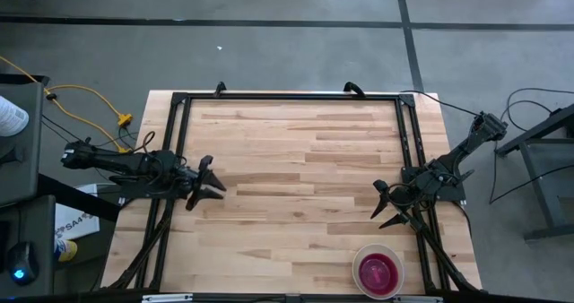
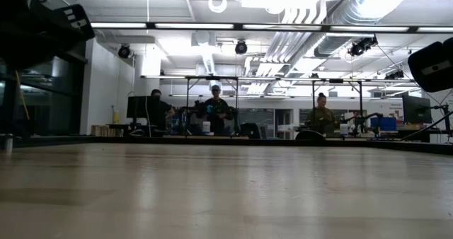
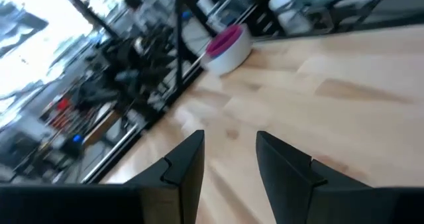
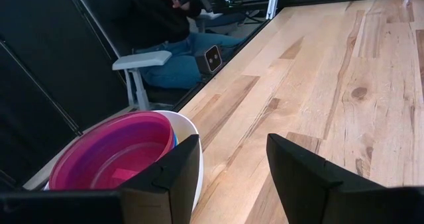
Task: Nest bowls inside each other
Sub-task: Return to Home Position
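Already nested: pinkish-red bowl (image 1: 378,272) sat topmost inside white bowl (image 1: 357,269), at surface (image 1: 296,151) corner on right arm's side. Right gripper (image 1: 380,204) near stack, fingers spread, empty; left gripper (image 1: 215,179) well apart, likewise spread, empty.

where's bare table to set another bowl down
The whole middle of the table between the left gripper and right gripper is bare, as is the far half. Only the near right corner is taken, by the bowl stack.
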Available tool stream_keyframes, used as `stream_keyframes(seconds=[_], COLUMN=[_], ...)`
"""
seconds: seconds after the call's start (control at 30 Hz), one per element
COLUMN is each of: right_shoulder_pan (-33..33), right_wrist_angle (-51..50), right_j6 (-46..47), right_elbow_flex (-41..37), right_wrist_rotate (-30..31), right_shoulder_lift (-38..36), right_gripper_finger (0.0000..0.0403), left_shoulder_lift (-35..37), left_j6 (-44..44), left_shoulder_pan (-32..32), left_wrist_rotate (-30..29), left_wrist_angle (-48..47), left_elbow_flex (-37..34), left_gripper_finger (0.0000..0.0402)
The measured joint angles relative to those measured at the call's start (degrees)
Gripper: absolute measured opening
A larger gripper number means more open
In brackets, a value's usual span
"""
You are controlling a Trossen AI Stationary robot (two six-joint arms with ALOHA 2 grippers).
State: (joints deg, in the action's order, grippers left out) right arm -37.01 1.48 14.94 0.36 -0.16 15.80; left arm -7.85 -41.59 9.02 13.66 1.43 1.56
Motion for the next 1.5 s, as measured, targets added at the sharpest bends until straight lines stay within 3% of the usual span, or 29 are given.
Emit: stream_keyframes(seconds=[0.2, 0.43, 0.57, 0.7, 0.87, 1.5], right_shoulder_pan=[0.0, 0.0, 0.0, 0.0, 0.01, 0.0], right_wrist_angle=[0.0, 0.0, 0.0, 0.0, 0.0, 0.0], right_j6=[0.0, 0.01, 0.0, 0.0, 0.0, 0.02], right_elbow_flex=[0.0, 0.0, 0.0, 0.0, 0.0, 0.0], right_wrist_rotate=[0.0, 0.0, 0.0, 0.0, -0.01, -0.02], right_shoulder_lift=[0.01, 0.0, 0.0, 0.01, 0.0, -0.01], right_gripper_finger=[0.0169, 0.0169, 0.0169, 0.0169, 0.0169, 0.0169], left_shoulder_lift=[-0.01, -0.01, -0.01, -0.01, -0.01, -0.01], left_j6=[-0.5, -7.9, -12.29, -17.63, -17.92, -17.93], left_shoulder_pan=[0.0, 0.0, 0.0, 0.0, 0.0, 0.0], left_wrist_rotate=[-4.06, -13.83, -16.25, -16.08, -12.93, -13.01], left_wrist_angle=[-0.54, -1.84, -1.57, -1.56, -1.81, -1.85], left_elbow_flex=[-0.25, -0.31, -0.35, -0.37, -0.39, -0.43], left_gripper_finger=[0.0136, 0.0136, 0.0136, 0.0136, 0.0136, 0.0136])
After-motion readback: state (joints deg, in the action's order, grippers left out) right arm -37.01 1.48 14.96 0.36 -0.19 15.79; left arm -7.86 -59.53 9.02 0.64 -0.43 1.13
